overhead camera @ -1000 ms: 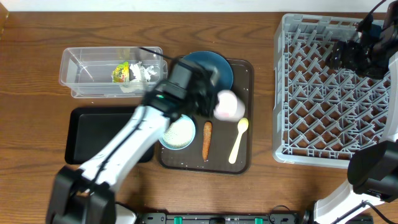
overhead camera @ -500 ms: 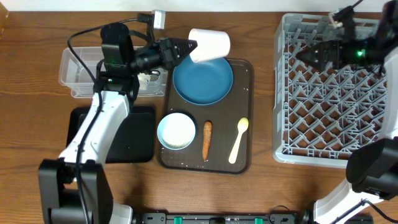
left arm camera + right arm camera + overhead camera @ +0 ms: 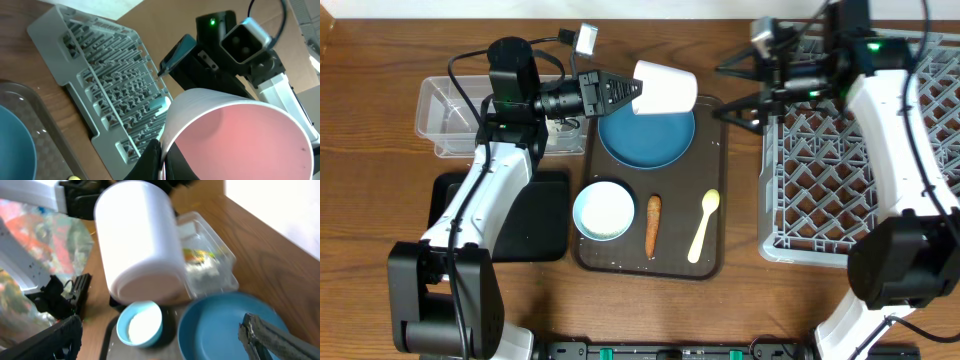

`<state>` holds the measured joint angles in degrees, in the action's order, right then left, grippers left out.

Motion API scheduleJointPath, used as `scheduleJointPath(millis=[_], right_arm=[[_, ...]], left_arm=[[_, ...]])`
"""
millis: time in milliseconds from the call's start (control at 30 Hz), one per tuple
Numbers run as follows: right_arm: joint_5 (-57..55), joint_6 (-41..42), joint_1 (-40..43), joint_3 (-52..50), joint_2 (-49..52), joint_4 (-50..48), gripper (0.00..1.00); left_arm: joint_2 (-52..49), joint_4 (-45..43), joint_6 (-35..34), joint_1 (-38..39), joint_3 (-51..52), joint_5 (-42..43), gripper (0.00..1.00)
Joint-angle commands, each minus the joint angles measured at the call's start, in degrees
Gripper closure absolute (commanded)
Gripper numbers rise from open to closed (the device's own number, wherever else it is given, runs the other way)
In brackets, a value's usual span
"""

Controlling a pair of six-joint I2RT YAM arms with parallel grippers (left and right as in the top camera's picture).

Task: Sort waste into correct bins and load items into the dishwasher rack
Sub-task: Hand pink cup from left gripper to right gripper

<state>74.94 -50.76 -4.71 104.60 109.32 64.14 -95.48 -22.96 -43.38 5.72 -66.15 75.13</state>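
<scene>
right gripper (image 3: 723,90) had swung left off the rack (image 3: 860,200), jaws spread wide toward the pink cup (image 3: 666,88) the left gripper (image 3: 625,93) pinched sideways, likely for handover.

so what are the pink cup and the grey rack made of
pink cup: probably plastic, smooth matte wall, thin even rim, no glaze shine. rack: looks like moulded grey plastic, dull finish, lattice floor and pegs in one piece.
</scene>
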Motion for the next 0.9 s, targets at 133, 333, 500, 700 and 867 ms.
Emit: scheduleJointPath(millis=[133,333,500,700,867], right_arm=[[3.34,-1.99,-5.6,-0.17,0.11,-4.13,0.03],[3.3,-1.99,-8.2,-0.17,0.11,-6.6,0.14],[2.34,-2.01,-9.51,-0.17,0.11,-8.37,0.23],[1.4,-1.99,-10.05,-0.17,0.11,-8.68,0.39],[-0.17,-1.2,-10.05,-0.17,0.11,-8.66,0.54]], left_arm=[[-0.11,-0.33,-1.38,-0.13,-0.52,2.49,0.94],[-0.11,-0.31,-1.55,-0.13,-0.52,2.71,0.94],[-0.11,-0.33,-2.01,-0.13,-0.52,2.95,0.94],[-0.11,-0.33,-1.99,-0.13,-0.52,2.95,0.94],[-0.11,-0.33,-1.99,-0.13,-0.52,2.93,0.94]])
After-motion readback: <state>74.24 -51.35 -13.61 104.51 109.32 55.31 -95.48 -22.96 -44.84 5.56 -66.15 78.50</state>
